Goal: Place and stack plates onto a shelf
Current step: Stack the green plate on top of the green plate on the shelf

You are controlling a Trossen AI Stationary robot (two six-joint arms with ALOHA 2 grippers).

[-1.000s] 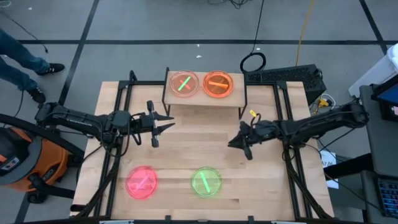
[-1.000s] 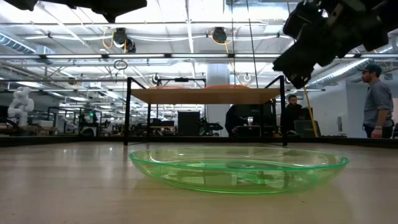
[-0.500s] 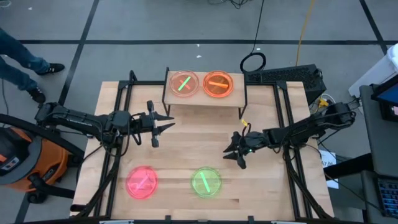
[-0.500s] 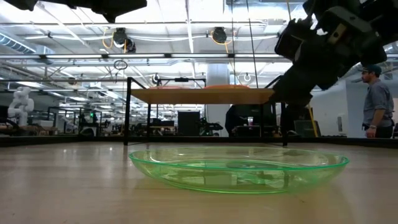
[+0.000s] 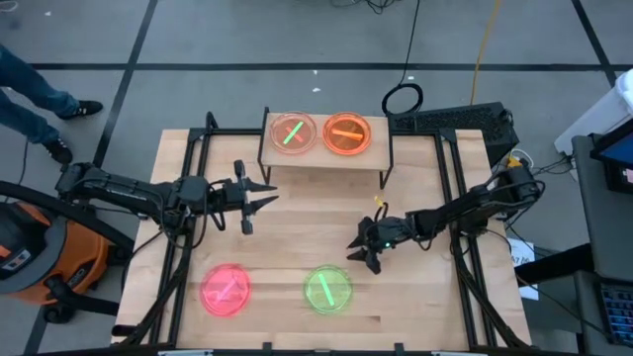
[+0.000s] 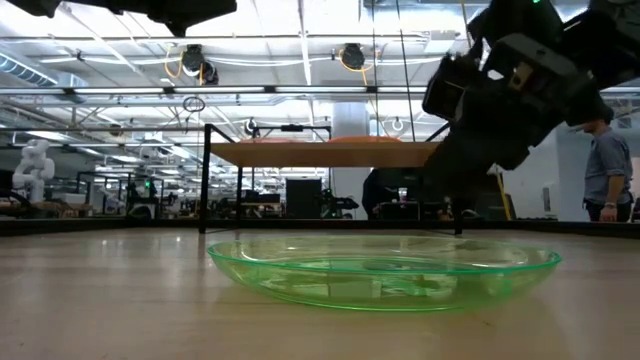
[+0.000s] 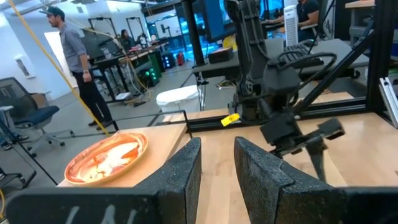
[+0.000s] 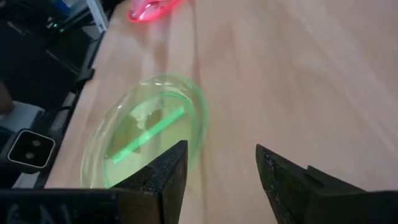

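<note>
Tabletop: right gripper (image 5: 362,254) has neared green plate (image 5: 327,289).

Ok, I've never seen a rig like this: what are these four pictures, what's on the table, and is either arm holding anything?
It is one moment seen by four cameras. The high view looks straight down on a wooden table with two dark robot arms. The low view sits at table height. Each wrist view looks forward past that arm's own two fingers.

On the small raised shelf lie two plates: one pale with a green streak, one orange. On the table itself lie a pink plate and a green plate.

The right gripper is open, holds nothing and is beside the green plate, which its own camera shows just ahead. The left gripper waits mid-table, slightly open and empty.
</note>
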